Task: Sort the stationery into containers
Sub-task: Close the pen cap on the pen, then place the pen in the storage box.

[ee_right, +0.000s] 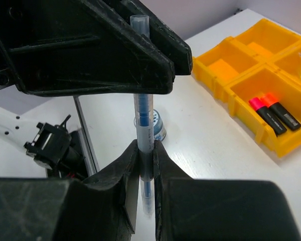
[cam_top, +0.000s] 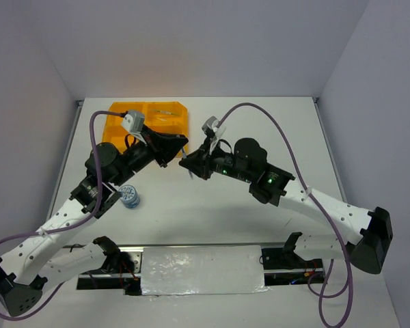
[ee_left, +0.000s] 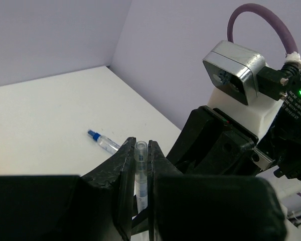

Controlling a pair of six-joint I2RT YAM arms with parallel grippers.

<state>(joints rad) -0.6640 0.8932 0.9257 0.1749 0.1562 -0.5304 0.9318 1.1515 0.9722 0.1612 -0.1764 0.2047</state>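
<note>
A thin grey pen (ee_left: 140, 160) with blue ink is held between both grippers above the table. My left gripper (ee_left: 140, 145) is shut on one end of it. My right gripper (ee_right: 145, 148) is shut on the pen (ee_right: 143, 108) lower down its barrel. In the top view the two grippers meet, left (cam_top: 178, 147) and right (cam_top: 191, 166), just in front of the orange-yellow tray (cam_top: 116, 123). The tray (ee_right: 230, 95) holds two black markers (ee_right: 270, 113), one with a pink cap and one with a red-orange cap, in one compartment. A blue-capped clear bottle (ee_left: 103, 142) lies on the table.
A round grey-blue roll (cam_top: 130, 197) stands on the table near the left arm and also shows in the right wrist view (ee_right: 158, 126). A metal rail with a foil-covered plate (cam_top: 201, 270) runs along the near edge. Walls close in the table on three sides.
</note>
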